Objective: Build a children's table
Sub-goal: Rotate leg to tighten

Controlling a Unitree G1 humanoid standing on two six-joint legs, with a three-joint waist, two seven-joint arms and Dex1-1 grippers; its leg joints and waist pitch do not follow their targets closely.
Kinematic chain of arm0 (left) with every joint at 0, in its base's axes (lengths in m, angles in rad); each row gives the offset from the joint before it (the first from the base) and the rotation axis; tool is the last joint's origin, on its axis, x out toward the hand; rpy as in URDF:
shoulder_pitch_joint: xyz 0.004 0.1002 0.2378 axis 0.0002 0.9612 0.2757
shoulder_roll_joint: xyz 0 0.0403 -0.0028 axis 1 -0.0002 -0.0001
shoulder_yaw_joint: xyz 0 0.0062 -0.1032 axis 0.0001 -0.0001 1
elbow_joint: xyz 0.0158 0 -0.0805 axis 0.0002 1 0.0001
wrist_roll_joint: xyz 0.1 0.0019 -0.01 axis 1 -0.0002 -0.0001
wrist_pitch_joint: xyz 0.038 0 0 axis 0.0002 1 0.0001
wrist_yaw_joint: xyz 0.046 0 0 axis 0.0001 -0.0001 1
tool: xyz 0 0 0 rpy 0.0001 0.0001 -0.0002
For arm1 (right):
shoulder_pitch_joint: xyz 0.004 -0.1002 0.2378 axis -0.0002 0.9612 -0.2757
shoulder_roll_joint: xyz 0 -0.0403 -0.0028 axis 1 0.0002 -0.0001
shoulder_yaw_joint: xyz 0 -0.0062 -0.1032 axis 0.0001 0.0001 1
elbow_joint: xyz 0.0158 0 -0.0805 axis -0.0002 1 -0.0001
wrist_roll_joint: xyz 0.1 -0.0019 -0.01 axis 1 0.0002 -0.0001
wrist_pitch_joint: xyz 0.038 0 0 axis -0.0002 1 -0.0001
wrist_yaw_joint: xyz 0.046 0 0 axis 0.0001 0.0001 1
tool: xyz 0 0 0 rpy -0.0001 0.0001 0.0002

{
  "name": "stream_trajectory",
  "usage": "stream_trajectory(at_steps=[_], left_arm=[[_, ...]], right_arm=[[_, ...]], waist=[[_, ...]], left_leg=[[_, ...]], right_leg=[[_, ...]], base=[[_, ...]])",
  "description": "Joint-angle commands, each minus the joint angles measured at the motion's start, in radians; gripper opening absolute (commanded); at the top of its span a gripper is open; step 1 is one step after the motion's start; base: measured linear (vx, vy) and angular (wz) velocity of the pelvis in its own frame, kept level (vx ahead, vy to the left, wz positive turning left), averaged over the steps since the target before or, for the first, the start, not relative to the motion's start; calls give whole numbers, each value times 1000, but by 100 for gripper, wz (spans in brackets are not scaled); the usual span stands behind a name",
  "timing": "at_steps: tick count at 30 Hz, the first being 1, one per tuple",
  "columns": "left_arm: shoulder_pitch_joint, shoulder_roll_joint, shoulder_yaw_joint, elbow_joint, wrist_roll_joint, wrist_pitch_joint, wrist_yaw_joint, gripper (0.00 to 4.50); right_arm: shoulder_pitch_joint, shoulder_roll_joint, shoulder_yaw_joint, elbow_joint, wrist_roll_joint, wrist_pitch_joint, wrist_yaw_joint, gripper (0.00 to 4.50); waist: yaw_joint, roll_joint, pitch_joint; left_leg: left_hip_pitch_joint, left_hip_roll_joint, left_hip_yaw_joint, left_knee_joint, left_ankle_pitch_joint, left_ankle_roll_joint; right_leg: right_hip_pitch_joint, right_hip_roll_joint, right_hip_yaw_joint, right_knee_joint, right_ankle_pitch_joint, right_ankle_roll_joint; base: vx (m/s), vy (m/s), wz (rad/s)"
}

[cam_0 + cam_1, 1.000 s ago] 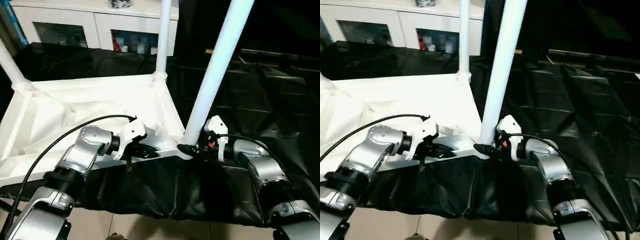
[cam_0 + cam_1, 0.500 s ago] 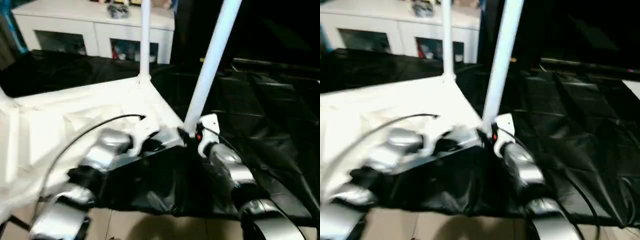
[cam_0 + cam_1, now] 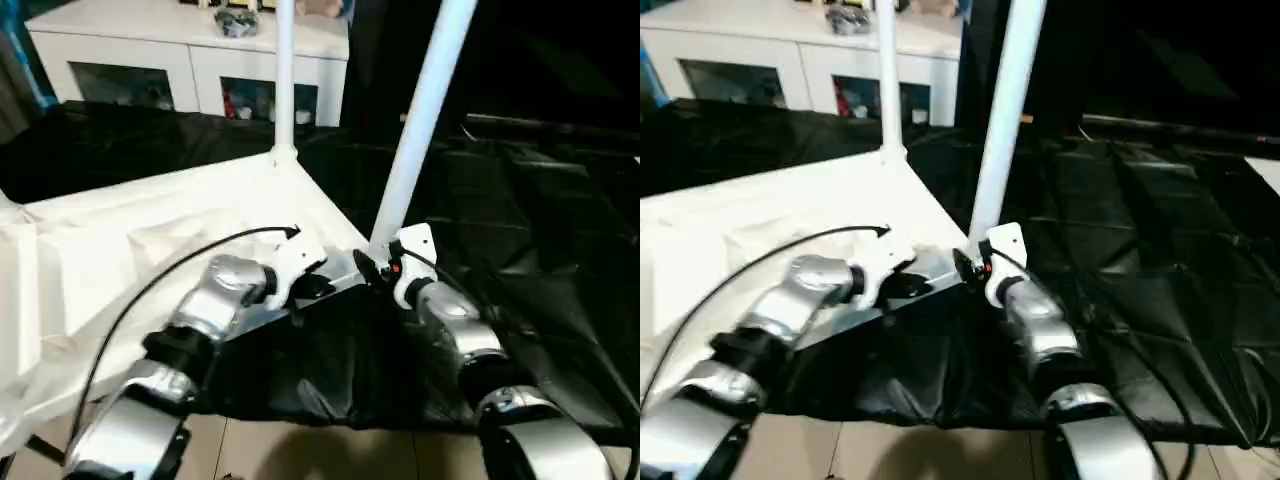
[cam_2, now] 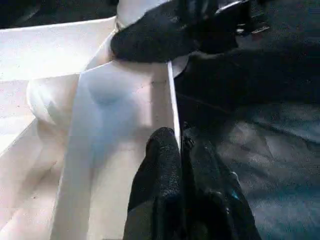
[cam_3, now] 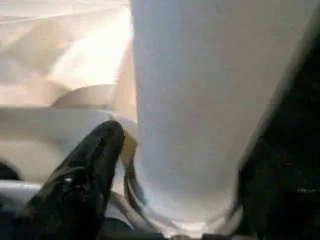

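We list: children's table (image 3: 150,240) inverted; left gripper (image 4: 181,150) fingers pinching its rim; right gripper (image 3: 366,268) fingers straddling near leg (image 3: 415,130), grip unclear.

Looks like an indoor room used as a test space: pale tiled floor (image 3: 300,450) underfoot, black sheeting (image 3: 520,230) draped over the work surface, and a white cabinet with glass doors (image 3: 200,70) along the back wall, small items stored behind its panes.

I see the white table top (image 3: 150,250) lying upside down, two round legs (image 3: 420,120) standing in its corners.
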Motion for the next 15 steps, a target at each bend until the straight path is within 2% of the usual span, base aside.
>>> stream_trajectory(at_steps=[1,2,4,5,6,7,8,11,15], left_arm=[[32,-3,-43,-7,-23,-34,-82,0],[42,21,-34,-28,-40,-36,-118,0],[52,44,-23,-49,-59,-49,-161,0],[55,52,-17,-56,-66,-48,-176,0],[59,59,-10,-67,-79,-51,-197,0],[59,59,-10,-67,-79,-51,-197,0],[65,75,-1,-85,-101,-53,-232,0],[76,104,8,-109,-134,-56,-294,0],[81,134,9,-121,-149,-63,-343,0]], right_arm=[[7,-7,36,-34,-3,-16,79,405],[14,-38,40,-53,3,-25,141,405],[24,-70,43,-76,18,-40,226,405],[28,-82,42,-83,26,-41,266,405],[33,-95,44,-95,35,-38,310,405],[33,-95,44,-95,35,-38,310,405],[44,-121,51,-128,55,-25,408,405],[61,-163,64,-176,84,2,557,381],[71,-207,84,-217,105,42,663,354]], waist=[[4,1,-49],[6,1,-51],[8,-1,-54],[10,-1,-59],[11,2,-63],[12,3,-62],[13,4,-62],[20,6,-60],[26,5,-56]], left_leg=[[-7,29,-3,-75,-275,46],[-5,29,-1,-72,-266,47],[-16,27,0,-68,-217,59],[-15,27,2,-65,-169,69],[-19,26,4,-60,-121,81],[-20,26,4,-59,-109,89],[-20,26,6,-57,-100,100],[-22,31,8,-56,-105,118],[-21,33,7,-60,-151,98]], right_leg=[[33,-72,57,-81,-318,-170],[33,-72,59,-78,-305,-177],[41,-71,60,-67,-249,-184],[41,-67,60,-58,-176,-198],[45,-64,59,-48,-95,-218],[44,-63,58,-45,-70,-227],[44,-61,57,-41,-38,-241],[44,-59,53,-41,-38,-249],[43,-62,53,-50,-130,-233]], base=[[0,0,0],[0,0,0],[52,-37,2],[0,0,0],[0,0,0],[0,0,0],[0,0,0],[0,0,0],[0,0,0]])
